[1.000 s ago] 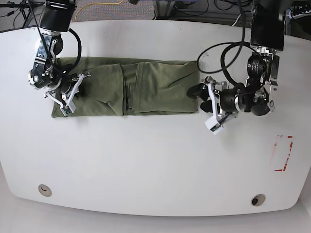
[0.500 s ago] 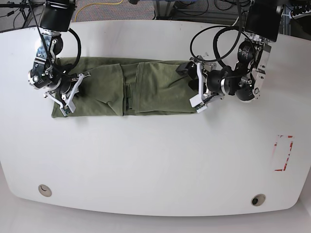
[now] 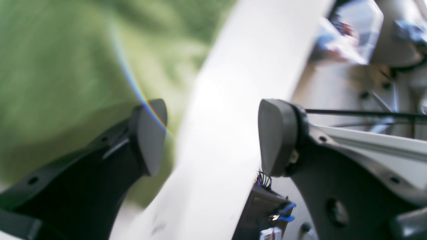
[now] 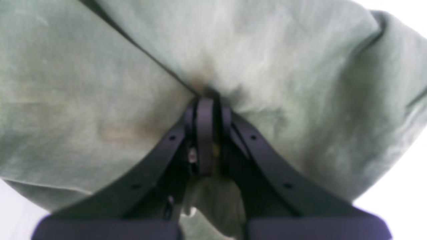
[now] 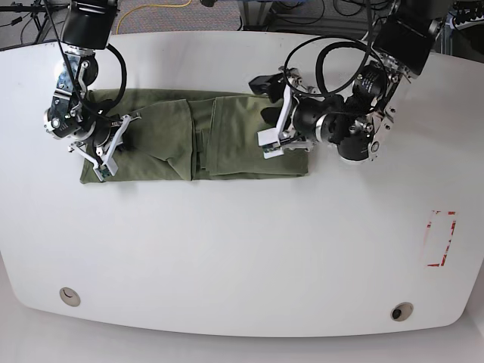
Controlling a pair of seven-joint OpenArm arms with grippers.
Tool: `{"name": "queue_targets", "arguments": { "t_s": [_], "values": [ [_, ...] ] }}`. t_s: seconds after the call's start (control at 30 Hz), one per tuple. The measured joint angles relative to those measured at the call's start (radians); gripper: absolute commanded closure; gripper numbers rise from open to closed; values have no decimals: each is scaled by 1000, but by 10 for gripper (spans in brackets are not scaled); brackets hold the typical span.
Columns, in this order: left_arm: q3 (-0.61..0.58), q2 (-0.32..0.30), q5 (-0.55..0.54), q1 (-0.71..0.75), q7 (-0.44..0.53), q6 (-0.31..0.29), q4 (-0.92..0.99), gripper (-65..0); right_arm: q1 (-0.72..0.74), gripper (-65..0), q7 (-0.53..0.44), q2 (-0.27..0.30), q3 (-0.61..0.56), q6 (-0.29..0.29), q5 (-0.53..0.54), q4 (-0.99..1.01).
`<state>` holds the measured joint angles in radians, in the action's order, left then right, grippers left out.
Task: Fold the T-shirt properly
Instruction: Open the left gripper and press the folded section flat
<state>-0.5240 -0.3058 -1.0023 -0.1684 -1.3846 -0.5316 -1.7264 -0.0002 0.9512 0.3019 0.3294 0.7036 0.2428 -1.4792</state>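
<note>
Across the white worktop (image 5: 242,242) the T-shirt (image 5: 227,136) is lying as a long band, left to right — the right gripper (image 5: 106,151) is pinching its one end shut, while the left gripper (image 5: 272,113), jaws wide and empty, is hovering over the opposite end.

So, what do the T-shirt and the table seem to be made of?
The T-shirt looks like soft woven or knit cotton, matte olive green: it wrinkles and folds in layers. The table seems a hard, smooth white laminate or painted board with a faint sheen; exact material unclear.
</note>
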Motion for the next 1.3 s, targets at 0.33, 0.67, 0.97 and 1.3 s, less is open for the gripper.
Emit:
{"name": "queue_targets", "arguments": {
  "t_s": [0.33,0.67,0.97,1.3],
  "values": [
    [5,-14,-188,-74,-23,-72,-8,-389,0,-30,0,0,0,0,0,0],
    [203,-83,-33,-74,-7,-71,-12,-389,0,-30,0,0,0,0,0,0],
    [185,-69,108,24,-7,-61,-12,-389,0,-30,0,0,1,0,4,0],
    [67,-81,118,69,-3,-61,-12,-389,0,-30,0,0,1,0,5,0]
  ]
}}
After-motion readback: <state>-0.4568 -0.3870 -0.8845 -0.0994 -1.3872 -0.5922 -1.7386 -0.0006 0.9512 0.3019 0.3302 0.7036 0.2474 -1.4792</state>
